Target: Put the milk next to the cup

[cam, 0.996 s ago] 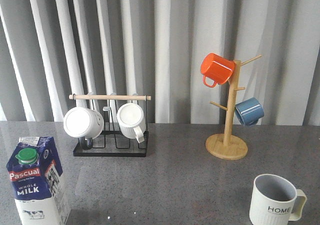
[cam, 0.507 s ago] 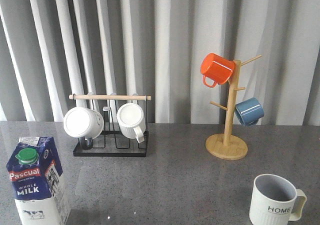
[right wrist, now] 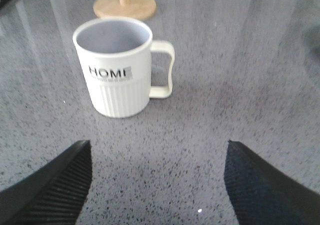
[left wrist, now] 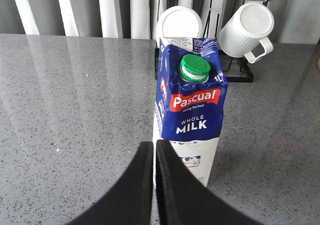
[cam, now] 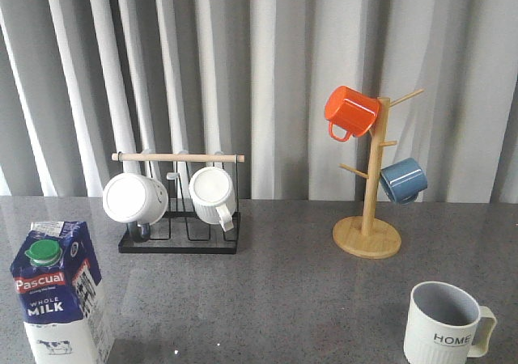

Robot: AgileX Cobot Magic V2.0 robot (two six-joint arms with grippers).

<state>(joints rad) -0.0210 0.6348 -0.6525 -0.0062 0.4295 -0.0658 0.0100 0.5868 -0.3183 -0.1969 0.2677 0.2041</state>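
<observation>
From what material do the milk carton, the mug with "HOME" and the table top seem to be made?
The tall blue-and-white milk carton looks like coated paperboard: folded gable top, slight sheen, green plastic-looking cap. The pale ribbed "HOME" mug seems matte glazed ceramic, judging by its thick rim. The grey speckled table top looks like polished stone or an imitation, since it reflects.

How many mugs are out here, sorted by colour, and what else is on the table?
White mugs on the black wire rack: 2
Orange mug on the wooden mug tree: 1
Blue mug on the tree: 1
Pale ribbed "HOME" mug: 1
Blue-and-white milk carton: 1
Stands: 2
Total: 8
</observation>
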